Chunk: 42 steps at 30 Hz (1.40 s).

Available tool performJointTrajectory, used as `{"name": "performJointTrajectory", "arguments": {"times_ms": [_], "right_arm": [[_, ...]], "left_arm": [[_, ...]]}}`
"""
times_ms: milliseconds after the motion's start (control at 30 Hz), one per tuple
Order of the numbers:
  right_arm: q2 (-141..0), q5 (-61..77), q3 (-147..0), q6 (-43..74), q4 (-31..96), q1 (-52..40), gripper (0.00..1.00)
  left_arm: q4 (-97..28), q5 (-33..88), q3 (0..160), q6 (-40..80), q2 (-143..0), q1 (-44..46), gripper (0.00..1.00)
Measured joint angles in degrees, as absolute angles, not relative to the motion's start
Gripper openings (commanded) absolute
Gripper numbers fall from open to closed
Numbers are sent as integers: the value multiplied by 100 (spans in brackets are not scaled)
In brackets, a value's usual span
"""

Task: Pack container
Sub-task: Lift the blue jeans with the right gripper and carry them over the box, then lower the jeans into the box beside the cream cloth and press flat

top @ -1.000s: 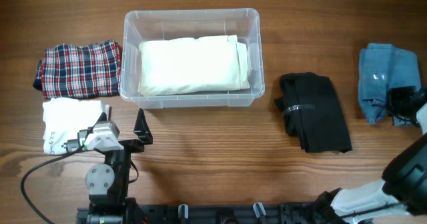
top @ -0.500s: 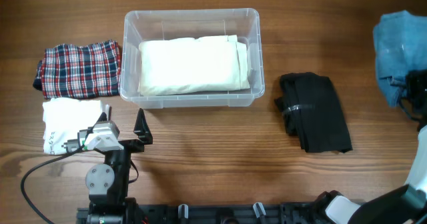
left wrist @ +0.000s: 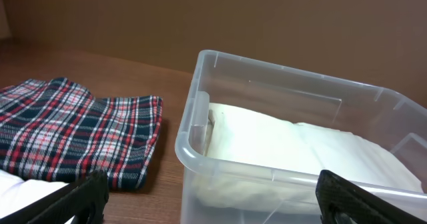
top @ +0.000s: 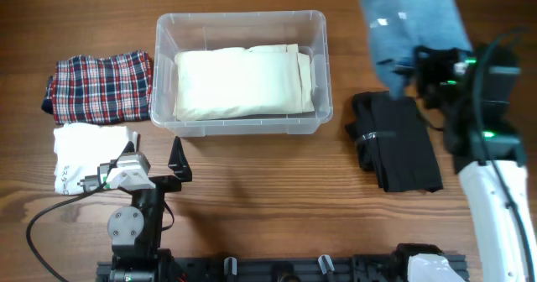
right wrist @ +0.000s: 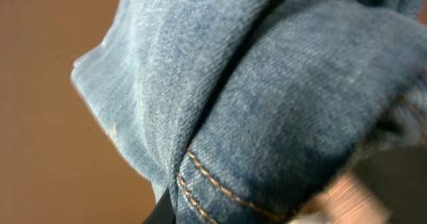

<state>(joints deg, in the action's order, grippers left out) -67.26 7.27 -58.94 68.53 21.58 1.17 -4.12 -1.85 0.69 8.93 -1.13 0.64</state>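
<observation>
Lifted leftward since a second ago, the blue jeans (top: 411,22) hang just right of the container's far corner. On the table (top: 277,198), the container (top: 240,127) sits centre-far, holding a cream cloth (top: 242,82). The right gripper (top: 417,66) is clamped on the jeans above a black garment (top: 394,143). The left gripper (top: 153,156) gapes wide, empty.

Container (top: 241,16) clear glossy plastic; table (top: 268,202) matt wood grain; jeans (top: 407,26) rough blue denim cloth.
</observation>
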Motion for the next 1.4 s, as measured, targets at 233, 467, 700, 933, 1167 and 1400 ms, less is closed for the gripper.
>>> {"name": "performJointTrajectory", "arguments": {"times_ms": [233, 467, 700, 933, 1167, 1400], "right_arm": [[-6899, -624, -5892, 8088, 1417, -2255, 4], [-8278, -1063, -5892, 8945, 423, -3293, 4], [-8901, -1210, -5872, 9292, 73, -3546, 4], [-9045, -1273, -5872, 9386, 169, -3601, 4], [-9048, -1544, -5874, 9389, 515, -3841, 4], [-9050, -1660, -5872, 9494, 526, -3931, 4]], "left_arm": [[-412, -185, 69, 893, -113, 64, 100], [-414, -185, 69, 893, -113, 64, 100], [-414, -185, 69, 893, -113, 64, 100], [-412, -185, 69, 893, -113, 64, 100], [-414, -185, 69, 893, -113, 64, 100], [-414, -185, 69, 893, -113, 64, 100]]}}
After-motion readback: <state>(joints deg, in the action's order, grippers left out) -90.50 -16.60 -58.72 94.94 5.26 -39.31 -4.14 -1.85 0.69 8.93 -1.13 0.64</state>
